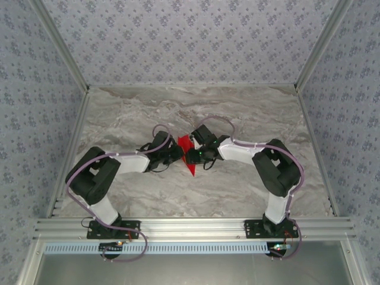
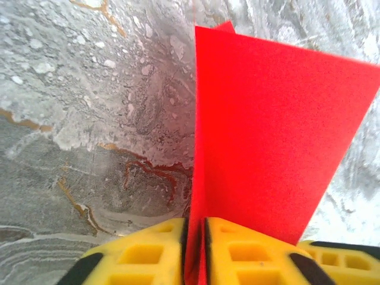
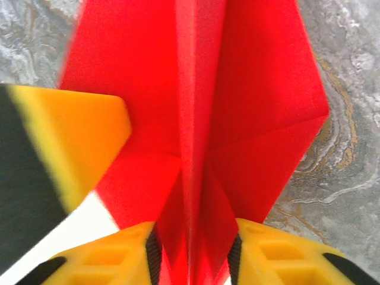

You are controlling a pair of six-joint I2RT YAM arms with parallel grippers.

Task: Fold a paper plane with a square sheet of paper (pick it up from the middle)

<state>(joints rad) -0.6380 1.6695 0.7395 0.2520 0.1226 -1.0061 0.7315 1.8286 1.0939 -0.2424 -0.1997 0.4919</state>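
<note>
Risk: the plane is held on edge over the middle of the table, between both grippers. If one side is let go before the other grip is firm, the creases may spring apart or the plane may drop. The right gripper is still closing around the folded keel, with its pads not yet firm on both sides. The left gripper is set almost closed around a paper layer, but it cannot be told whether the layer is pinched.
</note>
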